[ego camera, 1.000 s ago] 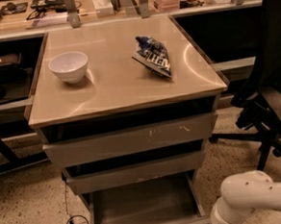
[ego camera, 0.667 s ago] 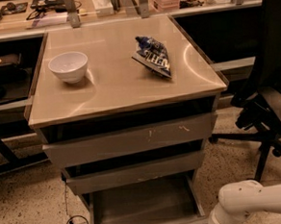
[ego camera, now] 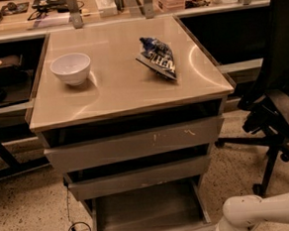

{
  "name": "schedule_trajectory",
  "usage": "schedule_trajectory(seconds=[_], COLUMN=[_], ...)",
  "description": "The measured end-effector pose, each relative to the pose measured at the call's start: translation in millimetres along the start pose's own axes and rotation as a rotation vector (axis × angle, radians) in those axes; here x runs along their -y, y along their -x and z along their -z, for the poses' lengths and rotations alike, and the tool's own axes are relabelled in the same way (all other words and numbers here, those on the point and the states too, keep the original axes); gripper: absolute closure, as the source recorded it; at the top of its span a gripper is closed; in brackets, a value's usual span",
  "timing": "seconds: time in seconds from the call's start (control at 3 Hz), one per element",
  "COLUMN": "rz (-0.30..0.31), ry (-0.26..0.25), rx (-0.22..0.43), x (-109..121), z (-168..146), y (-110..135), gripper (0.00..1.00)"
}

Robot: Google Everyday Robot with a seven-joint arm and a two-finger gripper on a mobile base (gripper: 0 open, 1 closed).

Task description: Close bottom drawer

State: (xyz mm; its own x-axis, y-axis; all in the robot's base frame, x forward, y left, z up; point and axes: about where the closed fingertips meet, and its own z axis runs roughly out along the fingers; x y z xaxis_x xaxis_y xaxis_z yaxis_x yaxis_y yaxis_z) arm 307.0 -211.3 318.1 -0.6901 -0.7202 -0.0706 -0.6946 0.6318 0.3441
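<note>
The bottom drawer of the grey cabinet is pulled out at the lower middle of the camera view. Its flat grey floor and low side walls show, and its front strip runs along the frame's lower edge. Above it sit a drawer front with a pale scuff and a taller front with white scratches, both slightly out. The gripper is out of view. Only the white arm shows at the bottom right, just right of the open drawer.
The cabinet's tan top carries a white bowl and a blue snack bag. A black office chair stands close on the right. A black cable loops on the speckled floor at the left. Cluttered benches run behind.
The white arm has sunk lower in the bottom right corner and shows less of itself. The drawers, bowl and bag have not moved.
</note>
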Motion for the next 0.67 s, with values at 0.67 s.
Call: schedule_trajectory(seconds=[0.67], rz=[-0.023], ry=[0.06], rx=[0.032], x=[23], z=[-69], y=[-4], gripper=[1.0])
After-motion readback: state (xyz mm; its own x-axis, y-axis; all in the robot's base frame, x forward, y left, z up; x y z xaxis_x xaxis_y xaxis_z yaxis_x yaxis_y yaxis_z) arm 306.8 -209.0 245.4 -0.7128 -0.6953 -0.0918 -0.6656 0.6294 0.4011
